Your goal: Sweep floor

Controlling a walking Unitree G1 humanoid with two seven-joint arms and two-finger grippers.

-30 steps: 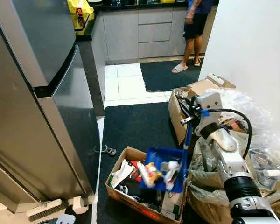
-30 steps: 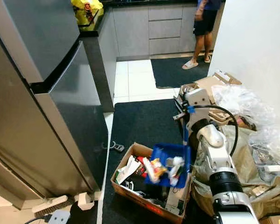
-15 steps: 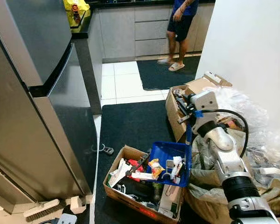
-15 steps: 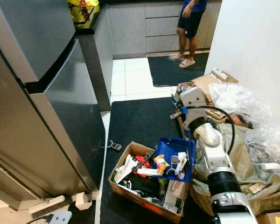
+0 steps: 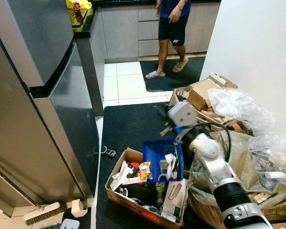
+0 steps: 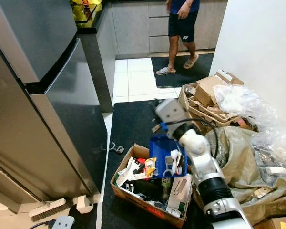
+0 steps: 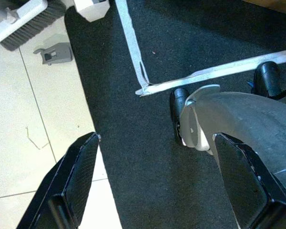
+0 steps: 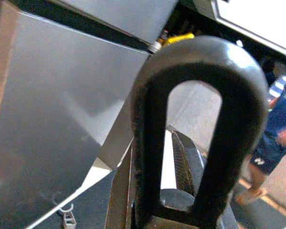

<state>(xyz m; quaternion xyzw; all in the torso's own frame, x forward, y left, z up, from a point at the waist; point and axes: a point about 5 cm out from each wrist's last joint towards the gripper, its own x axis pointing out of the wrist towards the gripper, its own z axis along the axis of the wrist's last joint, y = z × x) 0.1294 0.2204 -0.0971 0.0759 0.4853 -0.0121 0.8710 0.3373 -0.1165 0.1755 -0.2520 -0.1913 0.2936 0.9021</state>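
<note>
Right tool [image 5: 175, 131] clamped on blue dustpan [image 5: 161, 153] w/ rubbish, over cardboard box [image 5: 128, 157] (left tool [image 7: 157, 186] open).

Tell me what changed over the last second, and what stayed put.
The right gripper swung toward the robot's left, tipping the blue dustpan it holds up steeply; the rubbish that lay in it is mostly still there. The person walked leftward across the far mat. The box, the fridge and the hand brush stayed put. The left gripper hangs open.
</note>
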